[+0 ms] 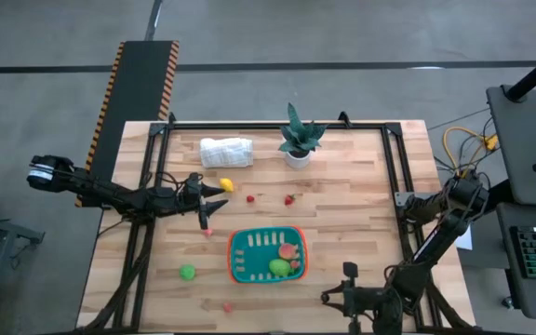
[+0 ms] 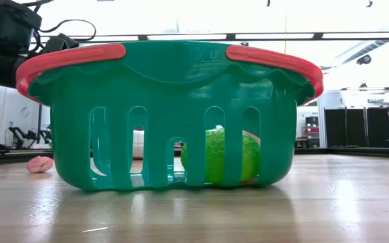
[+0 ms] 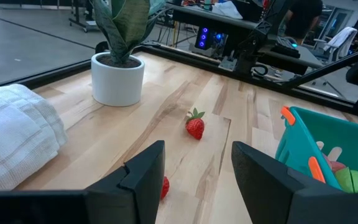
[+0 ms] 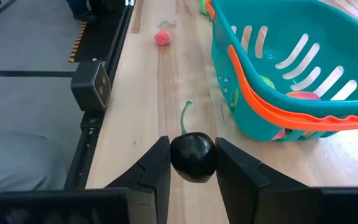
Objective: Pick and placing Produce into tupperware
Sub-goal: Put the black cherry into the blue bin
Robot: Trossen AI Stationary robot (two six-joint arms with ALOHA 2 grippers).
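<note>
Tupperware [image 1: 240, 265] holds two produce pieces so far, right tool [image 4: 192, 163] clenched on dark cherry [image 4: 192, 157], left tool [image 3: 194, 171] released short of strawberry [image 3: 195, 125], several pieces left on worktop [image 1: 361, 214]

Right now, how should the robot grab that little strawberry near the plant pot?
Grip the strawberry across its red body, below the green leaf cap, coming down from above. It lies alone on bare wood, apart from the plant pot and basket, so nothing blocks the sides. The left tool is open and faces it, so it looks best placed.
</note>
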